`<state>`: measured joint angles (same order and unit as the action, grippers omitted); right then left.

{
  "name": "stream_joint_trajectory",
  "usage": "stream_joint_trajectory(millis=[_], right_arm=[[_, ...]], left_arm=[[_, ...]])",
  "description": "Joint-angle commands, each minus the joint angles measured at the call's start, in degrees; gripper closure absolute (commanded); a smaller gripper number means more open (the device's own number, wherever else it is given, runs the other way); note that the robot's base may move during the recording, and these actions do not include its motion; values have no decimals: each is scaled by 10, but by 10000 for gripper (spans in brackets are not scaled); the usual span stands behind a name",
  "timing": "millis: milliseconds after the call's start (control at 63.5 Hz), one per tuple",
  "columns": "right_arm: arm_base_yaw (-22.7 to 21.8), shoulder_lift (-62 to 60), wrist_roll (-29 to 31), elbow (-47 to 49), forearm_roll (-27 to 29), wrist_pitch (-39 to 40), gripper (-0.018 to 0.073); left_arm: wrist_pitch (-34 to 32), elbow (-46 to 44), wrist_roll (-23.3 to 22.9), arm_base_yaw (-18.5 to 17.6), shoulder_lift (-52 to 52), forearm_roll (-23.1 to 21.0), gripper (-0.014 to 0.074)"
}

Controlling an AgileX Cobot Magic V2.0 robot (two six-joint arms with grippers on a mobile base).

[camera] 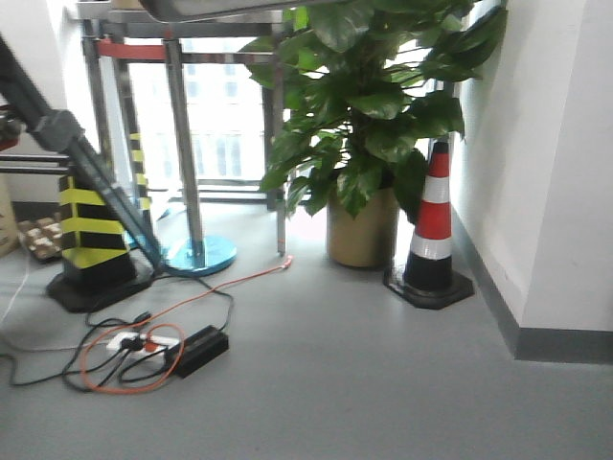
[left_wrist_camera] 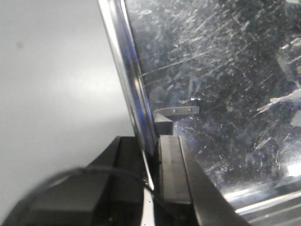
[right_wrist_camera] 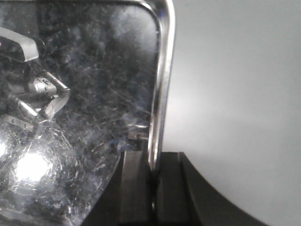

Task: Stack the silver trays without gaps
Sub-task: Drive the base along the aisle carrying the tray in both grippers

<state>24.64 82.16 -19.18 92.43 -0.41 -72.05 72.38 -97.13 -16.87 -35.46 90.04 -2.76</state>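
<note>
A scratched silver tray fills both wrist views. In the left wrist view its rim (left_wrist_camera: 134,99) runs down between the black pads of my left gripper (left_wrist_camera: 151,165), which is shut on that rim. In the right wrist view the tray's opposite rim (right_wrist_camera: 160,84) runs down into my right gripper (right_wrist_camera: 151,174), which is shut on it, one pad inside the tray and one outside. The tray's shiny floor (right_wrist_camera: 75,117) reflects lights and gripper parts. Plain grey surface lies beyond each rim. In the front view only a sliver of a tray's underside (camera: 220,8) shows at the top edge.
The front view shows a grey floor with a potted plant (camera: 364,144), a red-and-white cone (camera: 433,230), a yellow-and-black post (camera: 91,230), a metal stand (camera: 187,144), and cables with a power strip (camera: 153,350). A white wall (camera: 556,144) is on the right.
</note>
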Motion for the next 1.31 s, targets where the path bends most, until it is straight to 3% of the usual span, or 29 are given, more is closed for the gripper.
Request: stream_joint_trajectory(millis=[0,1292], right_arm=[[5,-21,8,20,38,-35,504],[5,-21,8,20,38,-32,504]], left_arm=[[23,-13,24,-11,-20,-44,645],[23,-13,24,-11,-20,-44,645]])
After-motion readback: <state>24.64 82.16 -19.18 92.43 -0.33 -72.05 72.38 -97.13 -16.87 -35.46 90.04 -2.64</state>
